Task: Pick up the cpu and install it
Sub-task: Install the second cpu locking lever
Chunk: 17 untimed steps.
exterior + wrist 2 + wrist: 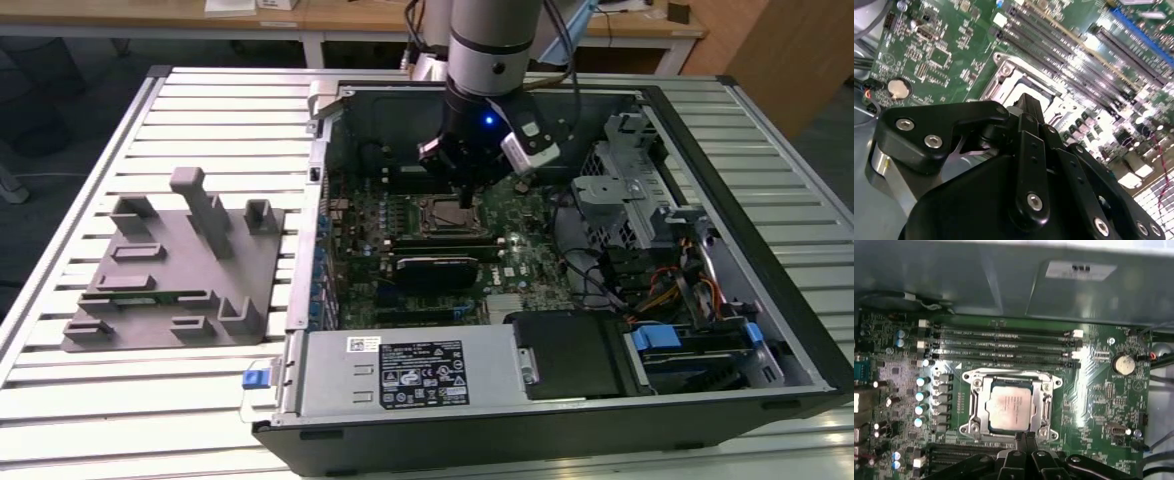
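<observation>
In the exterior view, a grey moulded tray (pixel 174 265) lay on the slatted tabletop (pixel 80 400) toward the exterior view's left, well apart from the arm. Just beside it, further right, stood the open computer case (pixel 747 160), with the green motherboard (pixel 534 255) on its floor and a silver-grey power supply (pixel 407 372) along the near edge. The arm reached down into the case, and its claw (pixel 465 198) hung directly over the socket (pixel 441 212) near the middle of the board.

In the first wrist view, the cpu (pixel 1010 409) sat flat inside the metal socket frame (pixel 975 405), its pale silver top facing up, with the memory slots (pixel 1004 346) just beyond it and a round coin cell (pixel 1124 363) off to one side. The claw (pixel 1026 437) was drawn together, its black fingertips (pixel 1030 439) meeting at a point just above the edge of the socket, with nothing gripped between them. Drives and cables (pixel 667 290) filled the case toward the exterior view's right.
</observation>
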Tool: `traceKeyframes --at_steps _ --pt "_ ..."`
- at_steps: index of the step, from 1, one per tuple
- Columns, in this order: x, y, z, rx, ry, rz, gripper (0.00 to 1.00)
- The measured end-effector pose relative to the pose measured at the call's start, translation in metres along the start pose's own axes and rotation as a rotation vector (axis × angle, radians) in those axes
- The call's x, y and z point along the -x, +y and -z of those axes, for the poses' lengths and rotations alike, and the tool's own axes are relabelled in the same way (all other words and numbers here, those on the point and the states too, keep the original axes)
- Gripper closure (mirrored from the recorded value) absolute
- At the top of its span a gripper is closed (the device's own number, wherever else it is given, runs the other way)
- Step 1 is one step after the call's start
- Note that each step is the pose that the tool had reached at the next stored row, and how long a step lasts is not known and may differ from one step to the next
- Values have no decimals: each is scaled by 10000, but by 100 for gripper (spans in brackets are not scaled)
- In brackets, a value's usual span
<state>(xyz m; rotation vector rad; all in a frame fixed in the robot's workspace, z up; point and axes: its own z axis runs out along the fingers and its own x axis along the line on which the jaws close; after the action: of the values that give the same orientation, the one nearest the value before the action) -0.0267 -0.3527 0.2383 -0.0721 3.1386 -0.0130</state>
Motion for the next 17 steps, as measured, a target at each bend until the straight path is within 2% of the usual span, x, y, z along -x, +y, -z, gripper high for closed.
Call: traceKeyframes --at_steps 5,11,17 --pt "-2 -54 -1 4 72 0 89" --pt "-5 -101 -11 1 101 1 89" --pt "-83 -125 -29 1 101 0 89"
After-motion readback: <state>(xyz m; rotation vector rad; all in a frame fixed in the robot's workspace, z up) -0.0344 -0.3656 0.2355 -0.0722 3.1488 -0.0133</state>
